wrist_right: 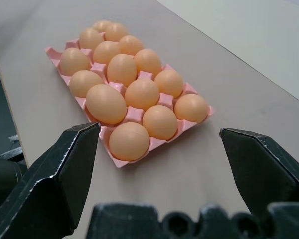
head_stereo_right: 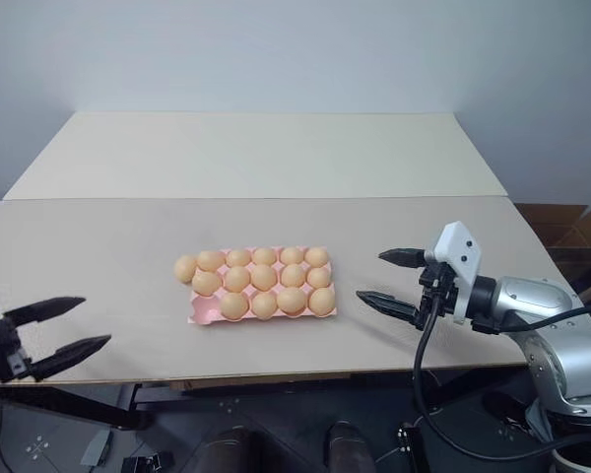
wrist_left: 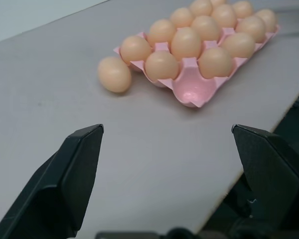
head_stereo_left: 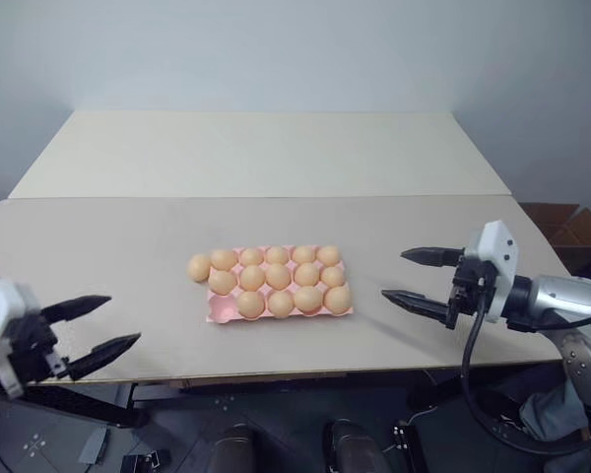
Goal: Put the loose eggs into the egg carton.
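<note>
The pale pink egg carton [head_stereo_left: 217,312] lies in the middle of the table, nearly full of tan-orange eggs [head_stereo_left: 279,277]. Its front left corner cup [wrist_left: 192,90] is empty. One loose egg [head_stereo_left: 199,267] rests on the table against the carton's back left corner, also seen in the left wrist view [wrist_left: 114,73]. My left gripper [head_stereo_left: 123,319] hovers open over the table's front left edge, well left of the carton, holding nothing. My right gripper [head_stereo_left: 394,275] is open and empty a short way right of the carton, pointing at it.
A lighter second tabletop [head_stereo_left: 266,153] adjoins the back of the near table [head_stereo_left: 98,236]. A cardboard box [head_stereo_left: 571,225] stands off the table's right end. The table's front edge [head_stereo_left: 305,375] runs some way in front of the carton.
</note>
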